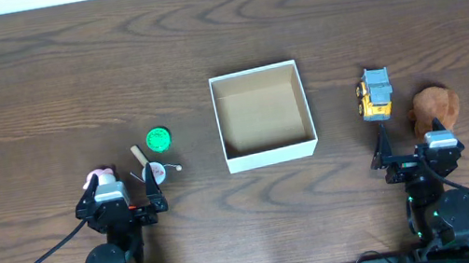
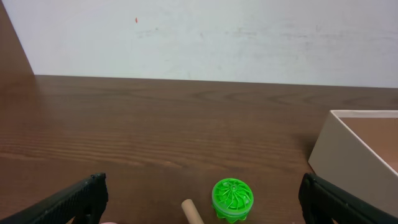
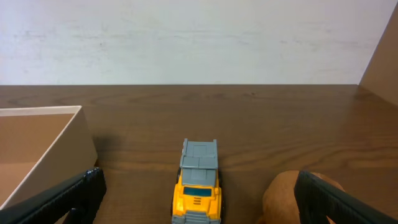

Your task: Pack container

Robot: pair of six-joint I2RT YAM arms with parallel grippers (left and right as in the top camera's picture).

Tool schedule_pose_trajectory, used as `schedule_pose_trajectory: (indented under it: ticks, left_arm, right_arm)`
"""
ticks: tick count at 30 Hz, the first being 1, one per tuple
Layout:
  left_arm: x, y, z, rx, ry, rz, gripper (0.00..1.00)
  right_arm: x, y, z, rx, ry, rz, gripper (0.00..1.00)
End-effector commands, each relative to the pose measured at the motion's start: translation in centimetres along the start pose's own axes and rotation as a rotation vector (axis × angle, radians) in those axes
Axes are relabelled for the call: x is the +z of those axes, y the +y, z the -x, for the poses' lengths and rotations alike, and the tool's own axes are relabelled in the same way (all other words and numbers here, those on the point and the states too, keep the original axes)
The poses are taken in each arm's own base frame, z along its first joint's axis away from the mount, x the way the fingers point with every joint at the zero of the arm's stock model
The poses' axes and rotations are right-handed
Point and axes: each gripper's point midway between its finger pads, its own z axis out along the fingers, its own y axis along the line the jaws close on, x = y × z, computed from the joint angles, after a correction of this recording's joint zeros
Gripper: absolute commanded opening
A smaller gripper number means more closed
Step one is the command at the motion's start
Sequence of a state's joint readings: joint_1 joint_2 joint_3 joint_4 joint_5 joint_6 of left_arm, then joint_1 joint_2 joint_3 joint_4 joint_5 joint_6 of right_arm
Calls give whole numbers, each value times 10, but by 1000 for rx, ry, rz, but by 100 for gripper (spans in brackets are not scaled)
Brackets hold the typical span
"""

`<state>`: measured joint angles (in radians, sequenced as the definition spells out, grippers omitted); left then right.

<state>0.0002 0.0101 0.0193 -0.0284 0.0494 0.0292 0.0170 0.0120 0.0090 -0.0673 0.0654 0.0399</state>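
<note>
The container (image 1: pixel 270 153), a white-walled square box with a brown inside, stands lidless in the table's middle; its wall also shows in the left wrist view (image 2: pixel 348 158) and the right wrist view (image 3: pixel 59 146). It looks empty. My left gripper (image 1: pixel 122 198) is open and empty near the front left, with a green ridged top (image 1: pixel 158 140) (image 2: pixel 232 200) and a tan peg (image 1: pixel 138 154) (image 2: pixel 192 212) ahead of it. My right gripper (image 1: pixel 414 148) is open and empty at the front right, in front of a yellow and grey toy truck (image 1: pixel 376 94) (image 3: pixel 199 183) and beside a brown plush (image 1: pixel 436 107) (image 3: pixel 286 199).
A pink toy (image 1: pixel 99 179) lies by the left gripper's left finger. A small white and red round toy (image 1: pixel 157 171) lies by its right finger. Cables run from both grippers' wrists toward the front edge.
</note>
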Motion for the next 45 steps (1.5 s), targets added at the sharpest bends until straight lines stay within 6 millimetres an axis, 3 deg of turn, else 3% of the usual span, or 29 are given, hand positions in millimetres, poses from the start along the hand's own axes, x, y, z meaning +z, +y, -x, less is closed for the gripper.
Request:
schedule_pose_trajectory:
  ticks: [1, 45]
  left_arm:
    - [1, 2, -15, -4, 47, 9, 98]
    - [1, 2, -15, -4, 47, 9, 98]
  right_arm:
    - [0, -2, -1, -14, 0, -8, 99]
    - [0, 5, 1, -9, -9, 33, 99]
